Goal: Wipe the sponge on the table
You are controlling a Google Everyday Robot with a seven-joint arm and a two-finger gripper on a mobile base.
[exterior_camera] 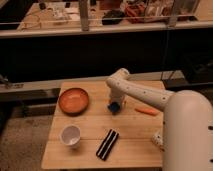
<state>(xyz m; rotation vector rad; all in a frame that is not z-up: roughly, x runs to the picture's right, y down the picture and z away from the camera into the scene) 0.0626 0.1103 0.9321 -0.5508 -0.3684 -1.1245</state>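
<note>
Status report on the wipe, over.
Gripper low over light wooden plank table, shut on small blue squarish sponge. Sponge on tabletop. Nearby: round orange bowl, orange stick, both apart.

Cream-white rounded arm (146, 95), small dark dots along forearm; pale gripper (114, 105) over table (90, 125) middle.

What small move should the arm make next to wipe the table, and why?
Probably slide the gripper sideways along the planks: it holds the sponge, seemingly down on the table, with bare wood toward the bowl.
</note>
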